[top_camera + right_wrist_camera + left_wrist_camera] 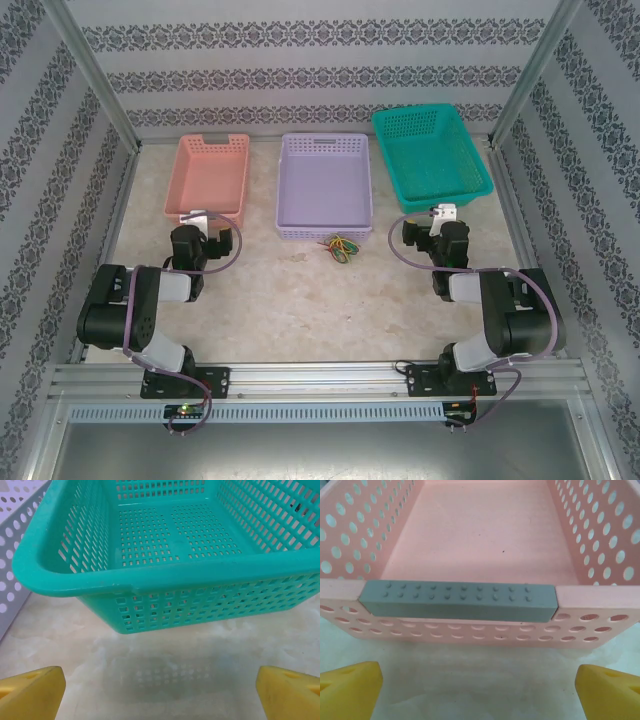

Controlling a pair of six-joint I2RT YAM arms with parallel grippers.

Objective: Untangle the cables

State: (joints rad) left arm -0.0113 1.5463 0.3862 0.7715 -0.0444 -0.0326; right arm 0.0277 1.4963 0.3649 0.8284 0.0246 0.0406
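Because the cables (338, 247) are thin, short and soft, I judge them to be very light, with almost no stiffness: they will bend, drag along with each other and slip easily out of a loose pinch. They lie as one small knot of red, yellow, green and dark wires on the table (300, 300), just in front of the near wall of the purple basket (325, 233) and between the two arms. Whether the knot touches that wall I cannot tell.

The left gripper (479, 692) has its yellow fingers spread wide with nothing between them. It faces the near rim of the pink basket (590, 595), where a grey studded block (457, 599) sits, far to the left of the knot. The right gripper (160, 692) is equally wide and empty, looking at the green basket (165, 575), to the right of the knot.

A good hold, in my opinion, is on a free end or an outer loop of one wire, pinched low against the table. The other gripper should pin the rest, otherwise the whole bundle will probably lift together. From above, single ends are too small to tell apart.
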